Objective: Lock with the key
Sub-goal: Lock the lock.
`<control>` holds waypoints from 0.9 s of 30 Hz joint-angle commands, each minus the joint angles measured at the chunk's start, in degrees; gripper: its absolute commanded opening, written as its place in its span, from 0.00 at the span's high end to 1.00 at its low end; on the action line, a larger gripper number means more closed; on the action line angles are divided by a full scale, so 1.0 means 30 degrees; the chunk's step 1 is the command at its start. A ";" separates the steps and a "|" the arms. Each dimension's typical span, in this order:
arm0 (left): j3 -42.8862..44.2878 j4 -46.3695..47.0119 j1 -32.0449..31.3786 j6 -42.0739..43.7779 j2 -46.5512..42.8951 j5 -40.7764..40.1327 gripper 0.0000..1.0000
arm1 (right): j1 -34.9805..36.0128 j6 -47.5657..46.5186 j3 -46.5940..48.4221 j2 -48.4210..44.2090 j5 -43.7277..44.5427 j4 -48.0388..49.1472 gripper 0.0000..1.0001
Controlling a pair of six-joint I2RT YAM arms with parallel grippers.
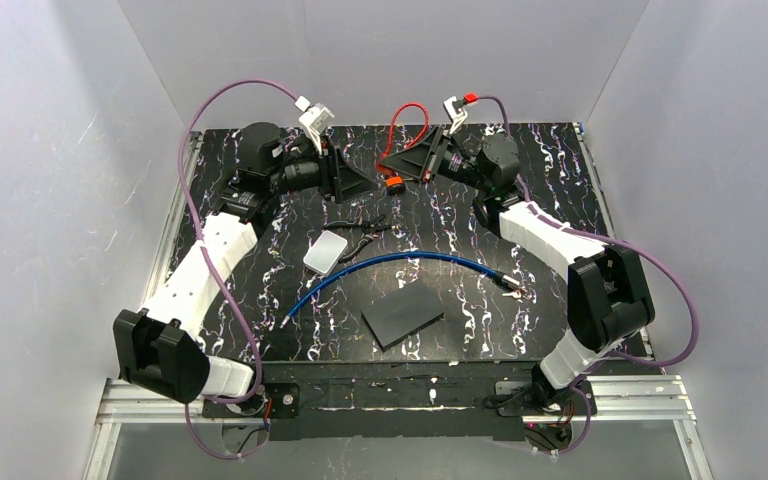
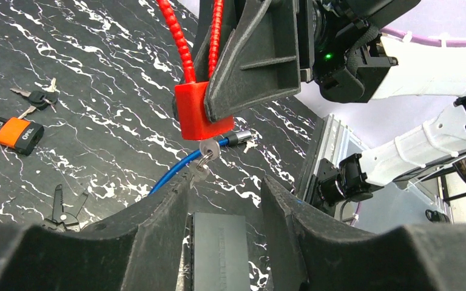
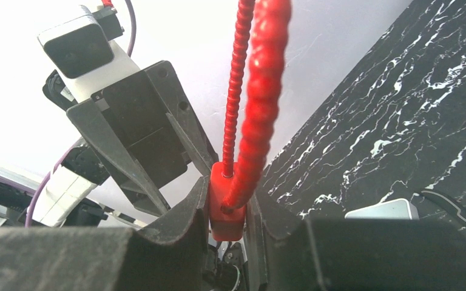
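Item 1: long, thin, bright-blue flexible cable lock with dark metal end pieces. It lies loose on the black, white-veined marble counter in a shallow arch across the middle. One end rests towards my left arm's side and the other towards the right. Neither gripper touches it.

Item 2: dark grey flat rectangular slab, just on the near side of the cable.

Item 3: small pale rectangular box, just beyond the cable's left half, with black-handled pliers beside it.

Item 4: red ribbed cable lock with a red block body, raised above the far part of the counter. Its loop stands upward.

Item 5: silver key, hanging from the underside of the red block.

Item 6: right gripper. I see it clamped on the red block, one finger on each side.

Item 7: left gripper. It faces the right one, jaws parted with nothing between them. The key hangs just beyond its fingertips, and I cannot tell whether they touch.

Item 8: orange-and-black padlock, lying on the counter near the far edge.

Item 9: bunch of black-headed keys, close by the padlock.
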 commanded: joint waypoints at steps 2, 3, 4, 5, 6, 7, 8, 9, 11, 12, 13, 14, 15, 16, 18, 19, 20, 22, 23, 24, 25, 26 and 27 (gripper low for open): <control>0.0692 -0.0027 -0.0454 0.0624 0.0190 -0.0262 0.54 | 0.0364 0.0311 -0.0045 -0.0383 -0.0114 0.2107 0.99; 0.0739 -0.0019 -0.0475 0.0589 0.0240 -0.0269 0.54 | 0.0433 0.0318 -0.0075 -0.0377 -0.0142 0.2140 0.99; 0.0789 -0.0032 -0.0504 0.0573 0.0322 -0.0292 0.54 | 0.0507 0.0319 -0.0089 -0.0372 -0.0179 0.2148 0.99; 0.0821 -0.0019 -0.0537 0.0579 0.0352 -0.0313 0.54 | 0.0553 0.0304 -0.0091 -0.0386 -0.0198 0.2171 0.99; 0.0843 -0.0018 -0.0563 0.0565 0.0389 -0.0377 0.54 | 0.0588 0.0303 -0.0117 -0.0370 -0.0207 0.2218 0.99; 0.0846 -0.0025 -0.0584 0.0552 0.0412 -0.0408 0.54 | 0.0614 0.0317 -0.0120 -0.0379 -0.0238 0.2282 0.99; 0.0820 -0.0019 -0.0616 0.0543 0.0429 -0.0455 0.54 | 0.0643 0.0315 -0.0121 -0.0369 -0.0249 0.2341 0.99; 0.0799 -0.0018 -0.0635 0.0549 0.0457 -0.0520 0.54 | 0.0673 0.0319 -0.0121 -0.0408 -0.0291 0.2393 0.99; 0.0710 -0.0032 -0.0666 0.0550 0.0462 -0.0658 0.56 | 0.0735 0.0344 -0.0143 -0.0410 -0.0357 0.2538 0.99; 0.0683 -0.0019 -0.0667 0.0528 0.0472 -0.0717 0.57 | 0.0760 0.0362 -0.0164 -0.0398 -0.0381 0.2568 0.99; 0.0657 -0.0018 -0.0671 0.0496 0.0466 -0.0798 0.60 | 0.0782 0.0387 -0.0177 -0.0415 -0.0413 0.2648 0.99; 0.0647 -0.0025 -0.0675 0.0408 0.0462 -0.0911 0.64 | 0.0796 0.0404 -0.0201 -0.0428 -0.0442 0.2695 0.99; 0.0634 -0.0019 -0.0668 0.0317 0.0457 -0.0987 0.68 | 0.0798 0.0407 -0.0230 -0.0423 -0.0458 0.2741 0.99; 0.0633 -0.0021 -0.0667 0.0184 0.0482 -0.1026 0.72 | 0.0798 0.0407 -0.0251 -0.0444 -0.0504 0.2810 0.99; 0.0538 0.0111 -0.0639 -0.0504 0.0529 -0.0966 0.78 | 0.0798 0.0406 -0.0321 -0.0457 -0.0562 0.2942 0.99; 0.0493 0.0324 -0.0590 -0.0794 0.0543 -0.0836 0.81 | 0.0798 0.0407 -0.0365 -0.0496 -0.0634 0.3043 0.99; 0.0458 0.0531 -0.0558 -0.1046 0.0522 -0.0692 0.84 | 0.0798 0.0447 -0.0422 -0.0523 -0.0712 0.3165 0.99; 0.0412 0.0842 -0.0474 -0.1655 0.0503 -0.0391 0.88 | 0.0798 0.0503 -0.0547 -0.0558 -0.0852 0.3479 0.99; 0.0411 0.0947 -0.0438 -0.1875 0.0540 -0.0226 0.90 | 0.0798 0.0587 -0.0624 -0.0582 -0.0930 0.3688 0.99; 0.0411 0.0989 -0.0408 -0.2056 0.0570 -0.0095 0.92 | 0.0798 0.0693 -0.0693 -0.0596 -0.1002 0.3967 0.99; 0.0382 0.1042 -0.0371 -0.2211 0.0581 0.0008 0.94 | 0.0798 0.0842 -0.0793 -0.0601 -0.1070 0.4383 0.99; 0.0316 0.1126 -0.0341 -0.2380 0.0589 0.0186 0.95 | 0.0798 0.1018 -0.0856 -0.0598 -0.1148 0.4805 0.99; 0.0252 0.1336 -0.0289 -0.2592 0.0612 0.0421 0.98 | 0.0798 0.1252 -0.0901 -0.0612 -0.1190 0.5246 0.99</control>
